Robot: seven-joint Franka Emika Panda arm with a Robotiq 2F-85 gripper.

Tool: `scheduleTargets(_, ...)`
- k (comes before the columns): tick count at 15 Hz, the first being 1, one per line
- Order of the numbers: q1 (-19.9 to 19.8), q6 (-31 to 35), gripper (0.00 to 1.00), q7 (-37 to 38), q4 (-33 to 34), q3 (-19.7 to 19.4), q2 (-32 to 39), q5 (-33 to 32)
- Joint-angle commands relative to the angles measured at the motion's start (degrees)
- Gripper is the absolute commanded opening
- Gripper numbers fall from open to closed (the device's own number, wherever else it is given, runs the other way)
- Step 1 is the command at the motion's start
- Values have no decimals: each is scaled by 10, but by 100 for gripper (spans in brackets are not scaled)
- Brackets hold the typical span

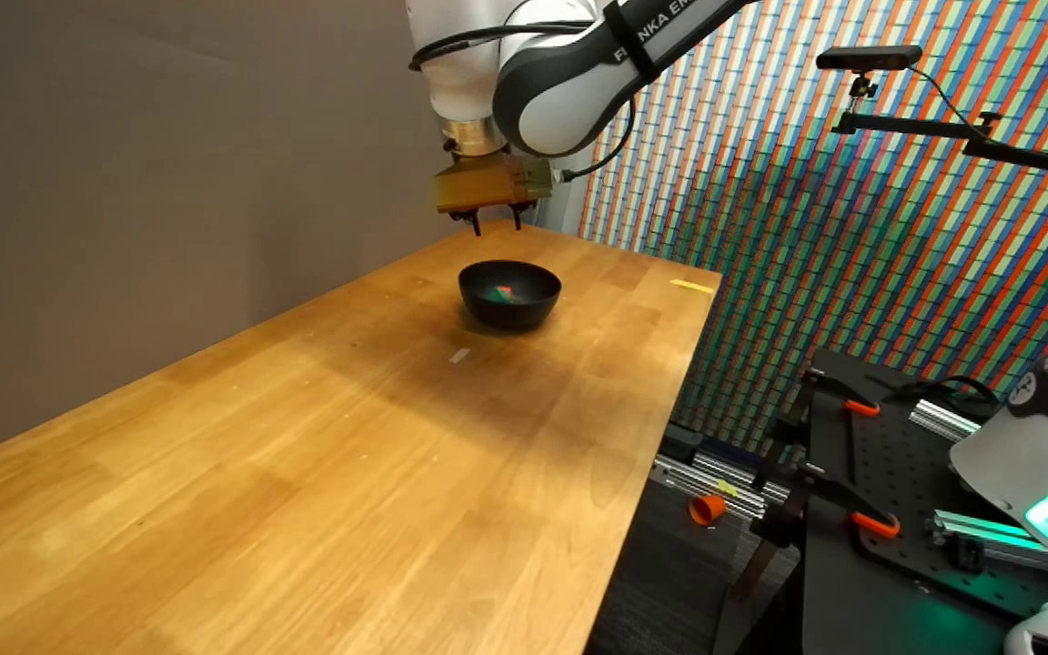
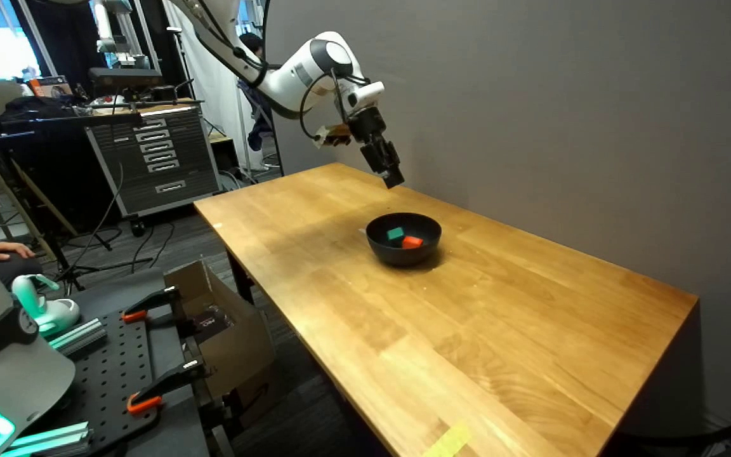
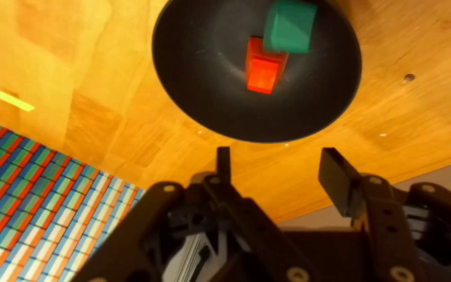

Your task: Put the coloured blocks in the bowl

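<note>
- We see the gripper (image 3: 275, 156) spread apart, grasping nothing.
- The green block (image 3: 290, 31) and red block (image 3: 263, 76) lie in the bowl (image 3: 307, 105), below and off to one side of the gripper.
- We judge only lifting away remains.

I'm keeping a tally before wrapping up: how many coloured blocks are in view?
2, both inside the bowl: the green block and, beside it, the red block. No others show, though one behind or beneath these could be hidden.

Soft shadow (image 1: 529, 396) dims the bright worktop (image 1: 260, 473) towards its robot-side edge; the wrist view blurs the green block (image 3: 290, 29).
</note>
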Motion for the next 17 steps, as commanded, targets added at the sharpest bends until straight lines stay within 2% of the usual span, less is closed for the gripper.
scheduleTargets(1,-21,-3,95,24,-77,44,-73,-23)
scheduleTargets(3,-53,51,100,-8,-139,88,-118,18)
scheduleTargets(8,-94,151,100,-65,-290,164,-234,80)
scheduleTargets(12,-124,171,100,-209,-409,217,-350,177)
scheduleTargets(13,-111,145,100,-137,-326,205,-267,133)
scheduleTargets(15,-116,143,100,-146,-346,214,-290,140)
scheduleTargets(17,-115,143,100,-146,-341,212,-279,140)
